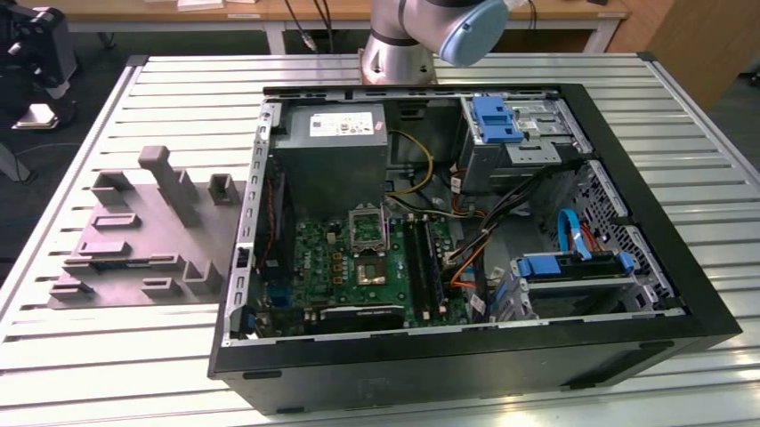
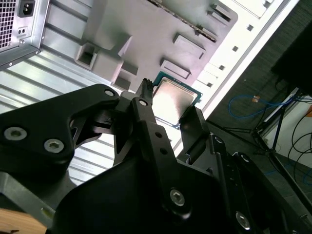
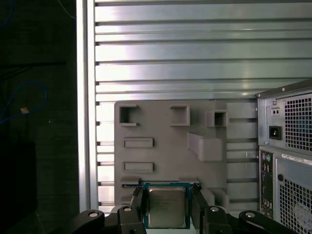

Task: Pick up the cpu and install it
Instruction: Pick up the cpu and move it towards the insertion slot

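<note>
**We have the chip pinched in the air over its tray**

The cpu (image 3: 166, 207) sits between the two black fingers (image 3: 138, 200) of the gripper (image 3: 166, 196). The jaws are squeezed against two of its side edges, so we think they are holding it. In both wrist views its shiny top faces the camera. It hangs up in the air, with the grey tray (image 3: 165, 141) well below it on the silver slatted table (image 3: 170, 48).

In the exterior view the tray lies at the exterior view's left of the open computer case (image 1: 475, 356). Inside the case we see the green motherboard (image 1: 344, 267) and its socket frame (image 1: 368, 229).

What could go wrong? The fingers only hold thin edges, so we think the chip could slip or tip if it gets bumped. If it came down crooked or turned the wrong way, it might not sit flat in the socket. Loose wires also lie close to the board.

There is faint print on the chip's top and a white label (image 1: 344, 124) on the grey power box (image 1: 338, 169). We cannot read either one.
</note>
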`<control>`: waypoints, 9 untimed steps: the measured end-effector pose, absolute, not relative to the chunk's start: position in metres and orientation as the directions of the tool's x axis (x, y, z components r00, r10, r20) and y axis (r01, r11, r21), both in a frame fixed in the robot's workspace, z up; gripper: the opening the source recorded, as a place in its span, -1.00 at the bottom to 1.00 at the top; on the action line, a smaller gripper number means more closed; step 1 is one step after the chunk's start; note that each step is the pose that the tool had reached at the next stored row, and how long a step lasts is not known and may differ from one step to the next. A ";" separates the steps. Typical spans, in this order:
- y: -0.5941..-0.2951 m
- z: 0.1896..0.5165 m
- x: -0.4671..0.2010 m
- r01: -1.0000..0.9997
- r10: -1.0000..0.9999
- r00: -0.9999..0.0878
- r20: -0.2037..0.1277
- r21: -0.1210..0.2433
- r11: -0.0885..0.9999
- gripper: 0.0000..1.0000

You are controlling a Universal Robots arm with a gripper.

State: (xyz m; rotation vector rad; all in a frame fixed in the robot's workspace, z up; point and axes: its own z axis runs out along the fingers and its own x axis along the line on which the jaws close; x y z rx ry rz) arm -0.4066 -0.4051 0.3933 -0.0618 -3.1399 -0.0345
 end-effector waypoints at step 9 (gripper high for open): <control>-0.405 0.393 -0.404 0.039 0.039 -0.999 0.001 0.022 0.999 -0.06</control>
